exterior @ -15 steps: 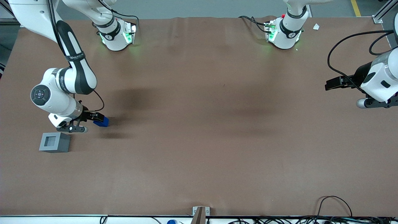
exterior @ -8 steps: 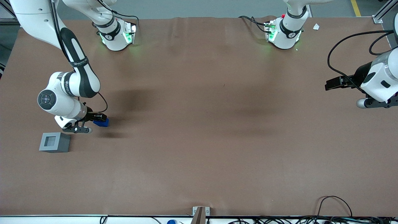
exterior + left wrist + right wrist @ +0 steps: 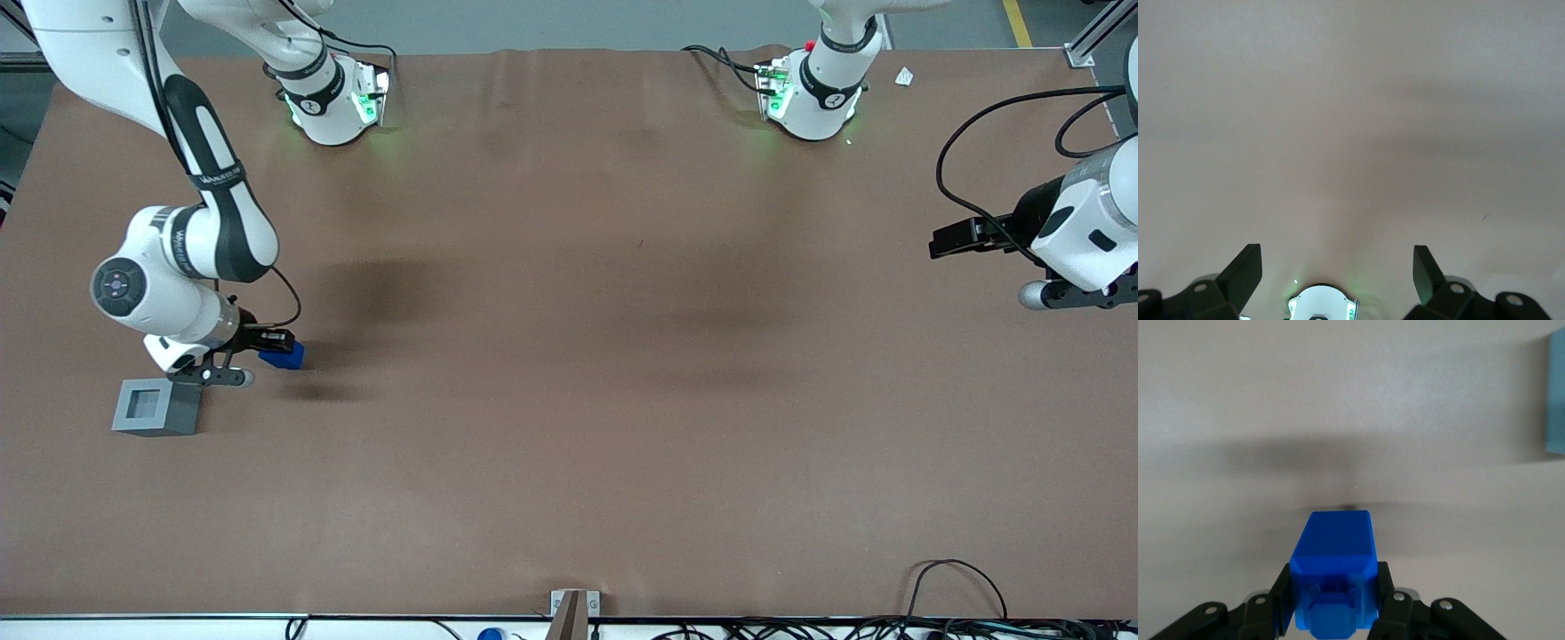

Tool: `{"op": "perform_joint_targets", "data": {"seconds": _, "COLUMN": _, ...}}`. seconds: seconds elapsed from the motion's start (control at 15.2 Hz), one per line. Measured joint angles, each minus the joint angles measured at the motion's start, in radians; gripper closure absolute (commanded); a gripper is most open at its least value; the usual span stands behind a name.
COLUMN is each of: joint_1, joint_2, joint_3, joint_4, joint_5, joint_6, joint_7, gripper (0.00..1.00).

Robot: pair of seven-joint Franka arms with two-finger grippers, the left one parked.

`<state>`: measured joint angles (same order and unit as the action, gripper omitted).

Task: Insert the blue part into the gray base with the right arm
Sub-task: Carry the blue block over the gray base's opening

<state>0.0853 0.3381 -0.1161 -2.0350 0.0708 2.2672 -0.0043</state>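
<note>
My right arm's gripper (image 3: 274, 347) is shut on the blue part (image 3: 284, 356), a small bright-blue block, and holds it above the brown table. In the right wrist view the blue part (image 3: 1333, 570) sits clamped between the two black fingers (image 3: 1280, 597), its notched end toward the camera. The gray base (image 3: 156, 406), a light-gray box with a square recess on top, stands on the table nearer the front camera than the gripper and farther toward the working arm's end. One edge of the base (image 3: 1556, 393) shows in the right wrist view.
The brown table mat (image 3: 569, 356) stretches wide toward the parked arm's end. Two arm pedestals (image 3: 333, 98) with green lights stand at the table's back edge. Cables (image 3: 960, 587) lie along the front edge.
The gripper with the blue part came down slightly and is still over the same spot beside the gray base. The base has not moved.
</note>
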Motion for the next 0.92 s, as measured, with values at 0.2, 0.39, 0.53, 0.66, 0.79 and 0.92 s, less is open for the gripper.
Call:
{"op": "perform_joint_targets", "data": {"seconds": 0.2, "joint_1": -0.029, "joint_2": -0.03, "joint_3": -0.007, "joint_4": 0.162, "joint_5": 0.001, "joint_6": -0.206, "joint_7": -0.001, "gripper": 0.93}}
{"op": "perform_joint_targets", "data": {"seconds": 0.39, "joint_1": -0.073, "joint_2": -0.037, "joint_3": -0.011, "joint_4": 0.257, "joint_5": 0.0, "joint_6": -0.279, "joint_7": -0.031, "gripper": 0.95}}
{"op": "perform_joint_targets", "data": {"seconds": 0.53, "joint_1": -0.106, "joint_2": -0.033, "joint_3": -0.012, "joint_4": 0.307, "joint_5": 0.0, "joint_6": -0.284, "joint_7": -0.071, "gripper": 0.95}}
{"op": "perform_joint_targets", "data": {"seconds": 0.66, "joint_1": -0.136, "joint_2": -0.009, "joint_3": -0.013, "joint_4": 0.357, "joint_5": -0.001, "joint_6": -0.295, "joint_7": -0.09, "gripper": 0.95}}
{"op": "perform_joint_targets", "data": {"seconds": 0.79, "joint_1": -0.16, "joint_2": 0.042, "joint_3": -0.013, "joint_4": 0.415, "joint_5": -0.018, "joint_6": -0.296, "joint_7": -0.124, "gripper": 0.96}}
{"op": "perform_joint_targets", "data": {"seconds": 0.92, "joint_1": -0.19, "joint_2": 0.109, "joint_3": -0.013, "joint_4": 0.481, "joint_5": -0.02, "joint_6": -0.3, "joint_7": -0.175, "gripper": 0.96}}
